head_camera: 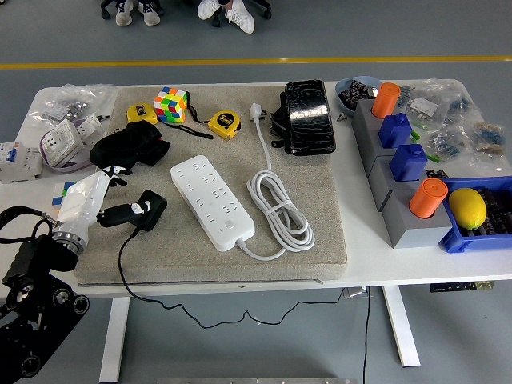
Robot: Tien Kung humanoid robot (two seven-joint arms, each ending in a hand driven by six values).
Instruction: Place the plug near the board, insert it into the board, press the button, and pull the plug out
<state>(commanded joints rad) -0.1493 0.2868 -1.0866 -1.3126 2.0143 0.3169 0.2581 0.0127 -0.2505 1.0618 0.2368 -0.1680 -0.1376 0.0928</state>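
A white power strip [212,202] lies diagonally on the grey mat [320,208]. Its white cord [280,210] is coiled to its right, and its own white plug [256,110] lies near the mat's far edge. My left hand [112,214], white-shelled with dark fingers, comes in from the lower left. Its fingers are spread open, with only the thumb over a black plug [148,208], which sits on the mat, left of the strip and apart from it. The plug's thin black cable [128,272] runs down over the table's front edge. The right hand is out of view.
Around the far part of the mat are a black cloth [128,148], a colour cube [171,104], two yellow tape measures [224,124] and a black pouch [306,116]. A grey rack [392,192] with orange and blue pieces and a blue bin [480,216] stand right. Sockets [56,144] lie far left.
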